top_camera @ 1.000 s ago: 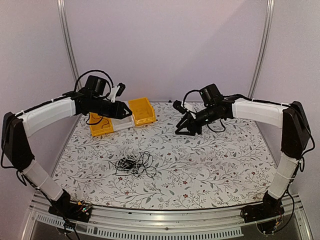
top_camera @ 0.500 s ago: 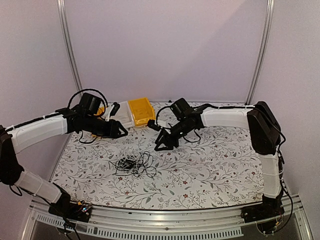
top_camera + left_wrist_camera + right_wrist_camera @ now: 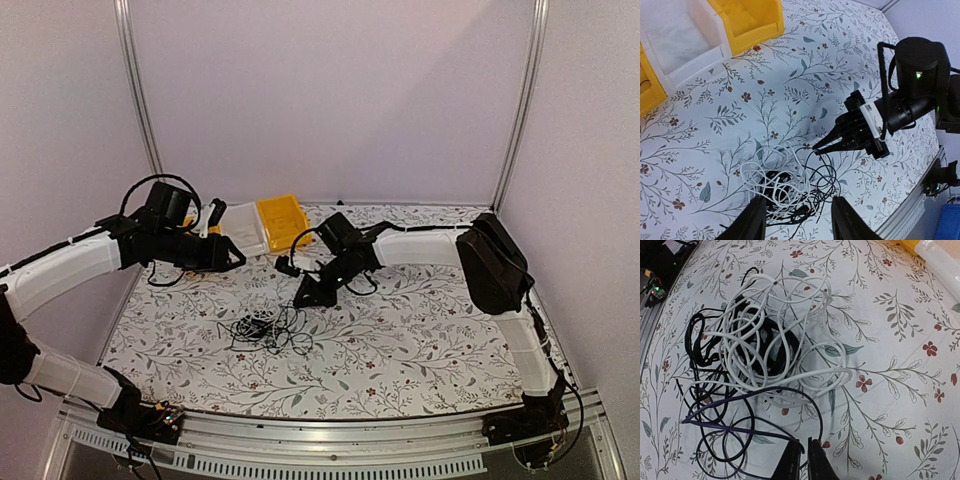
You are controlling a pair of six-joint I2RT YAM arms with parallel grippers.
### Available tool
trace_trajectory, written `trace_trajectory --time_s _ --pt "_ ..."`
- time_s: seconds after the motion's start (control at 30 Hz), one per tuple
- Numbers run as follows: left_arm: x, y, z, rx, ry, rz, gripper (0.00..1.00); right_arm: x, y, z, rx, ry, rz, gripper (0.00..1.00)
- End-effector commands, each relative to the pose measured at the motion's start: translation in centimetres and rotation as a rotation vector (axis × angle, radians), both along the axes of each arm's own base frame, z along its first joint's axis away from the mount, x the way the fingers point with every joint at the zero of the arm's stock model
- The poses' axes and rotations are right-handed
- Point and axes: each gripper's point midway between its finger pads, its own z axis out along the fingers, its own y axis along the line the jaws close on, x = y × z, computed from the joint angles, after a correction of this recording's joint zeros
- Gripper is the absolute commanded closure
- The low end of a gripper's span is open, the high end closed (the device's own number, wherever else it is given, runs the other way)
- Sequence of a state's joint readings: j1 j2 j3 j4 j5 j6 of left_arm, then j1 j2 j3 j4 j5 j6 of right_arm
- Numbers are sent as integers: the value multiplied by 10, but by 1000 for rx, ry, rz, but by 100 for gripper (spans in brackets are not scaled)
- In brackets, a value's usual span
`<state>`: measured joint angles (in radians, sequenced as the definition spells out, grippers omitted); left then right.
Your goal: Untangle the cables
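Nearest to the arm bases, the tangled bundle of thin black cords and one white cord (image 3: pixel 268 328) is seen lying on the flower-printed table cloth (image 3: pixel 420 340), left of the middle. Just behind it, the right gripper (image 3: pixel 802 458) is set at the edge of the heap with its jaws drawn narrow, nearly together. A dark strand runs up to the tips, but whether it is pinched cannot be told. The left gripper (image 3: pixel 797 222) is held above the bundle, apart from it, with its fingers well apart and nothing between them.

For this step to be done well, only one outer strand should be taken. It should be drawn away slowly and low while the rest is pinned by the other gripper, so that the heap is not dragged whole.

Farthest away, the yellow plastic bin (image 3: pixel 283 220) and the white plastic bin (image 3: pixel 243 228) are placed side by side.

In the right wrist view the single loops are shown, white wound over black, where the top view gives only a dark clump. Both arms together are shown by the top view and, in part, by the left wrist view.
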<state>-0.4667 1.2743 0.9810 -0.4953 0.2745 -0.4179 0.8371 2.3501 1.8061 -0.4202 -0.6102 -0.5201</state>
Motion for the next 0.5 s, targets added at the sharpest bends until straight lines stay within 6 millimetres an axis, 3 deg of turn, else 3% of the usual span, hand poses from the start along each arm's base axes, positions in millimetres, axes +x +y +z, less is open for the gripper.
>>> trace_trajectory --time_s 0.0,0.07,0.13,0.2,0.47 --pt "-7 2 -2 3 -3 0 52 6 12 18 30 -41 -14 97" --pt "-8 -2 -2 -14 -23 -28 53 8 9 31 30 -69 -26 100" --pt "-8 -6 -2 -27 -51 -57 52 7 5 58 51 -109 -28 100" --pt "-10 -15 -1 -64 -87 -106 52 5 1 99 95 -163 -25 100" --pt "-4 -40 -7 -172 -219 -175 50 -13 -10 214 242 -246 -6 100"
